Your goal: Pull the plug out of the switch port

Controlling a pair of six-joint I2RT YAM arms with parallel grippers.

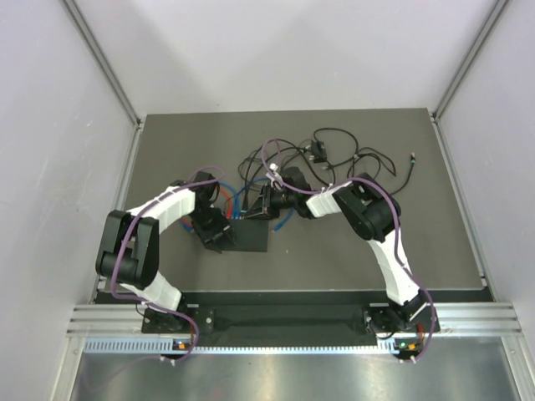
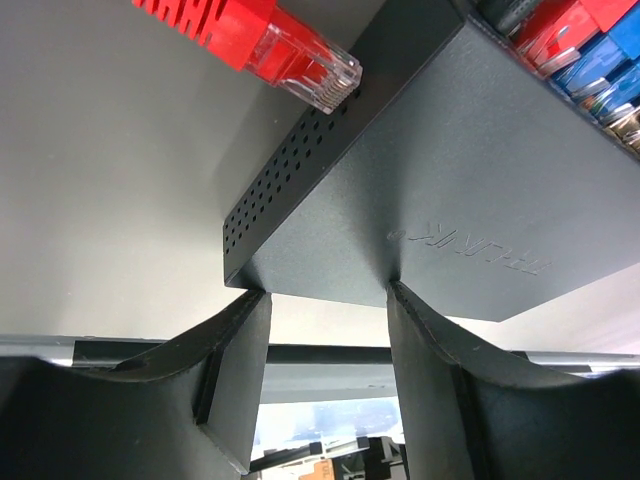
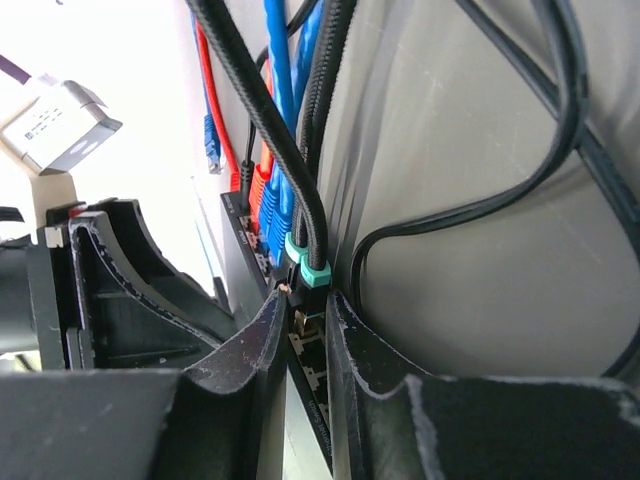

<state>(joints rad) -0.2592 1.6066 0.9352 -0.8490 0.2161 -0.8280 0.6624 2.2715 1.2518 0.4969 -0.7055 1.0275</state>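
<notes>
The flat black switch lies mid-table. Red and blue plugs sit in its back ports. My left gripper is at the switch's left end. In the left wrist view its fingertips stand apart, touching the near edge of the switch's top face. My right gripper is at the back edge. In the right wrist view it is shut on a black plug with a teal collar. The plug's gold contacts show just off the port row.
A loose red plug lies beside the switch's vented side. A tangle of black cables and a small adapter block lie behind. A second teal-collared cable runs beside the held one. White walls stand at both sides.
</notes>
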